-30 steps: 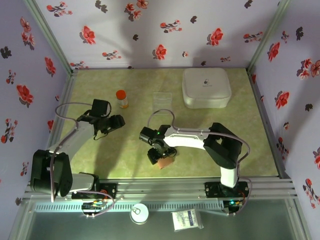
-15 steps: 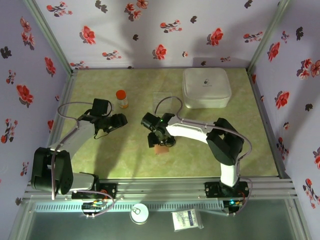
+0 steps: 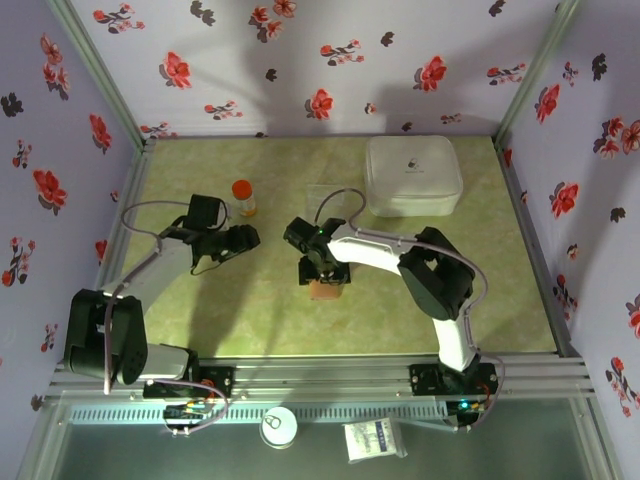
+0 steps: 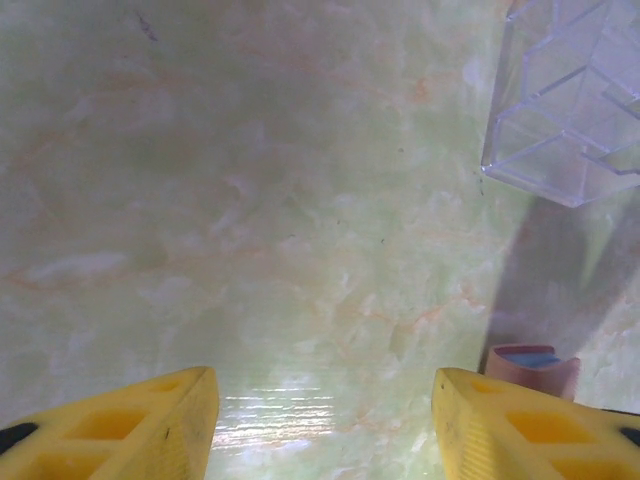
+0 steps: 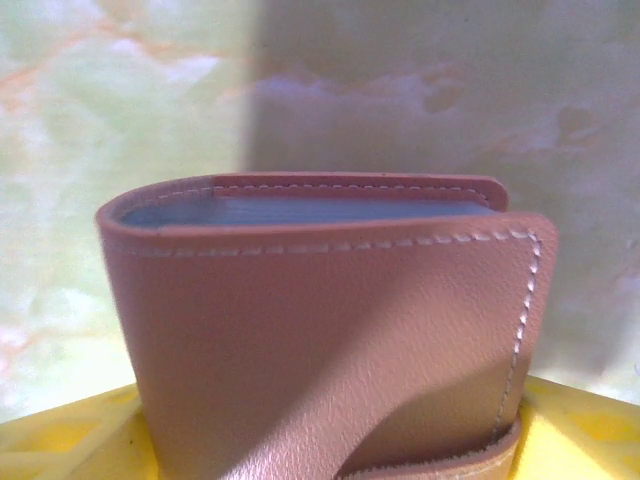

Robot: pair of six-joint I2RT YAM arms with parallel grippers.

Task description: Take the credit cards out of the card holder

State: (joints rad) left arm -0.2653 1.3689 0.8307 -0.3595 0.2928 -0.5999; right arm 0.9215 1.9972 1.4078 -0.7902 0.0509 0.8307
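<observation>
The right tool (image 3: 322, 272) was clamped on the small tan-brown stitched leather card holder (image 5: 330, 340), which was folded shut with grey-blue layers showing along its top edge and held just toward 6 o'clock of the green marbled tabletop's (image 3: 250, 310) middle. At about 9 o'clock from it, the left tool (image 4: 322, 400) hung over the tabletop with its yellow fingers (image 4: 130, 425) spread wide apart. A clear plastic box (image 3: 325, 197) lay at 12 o'clock of the holder, and the big white rounded-square box (image 3: 412, 175) lay toward 1 o'clock.
</observation>
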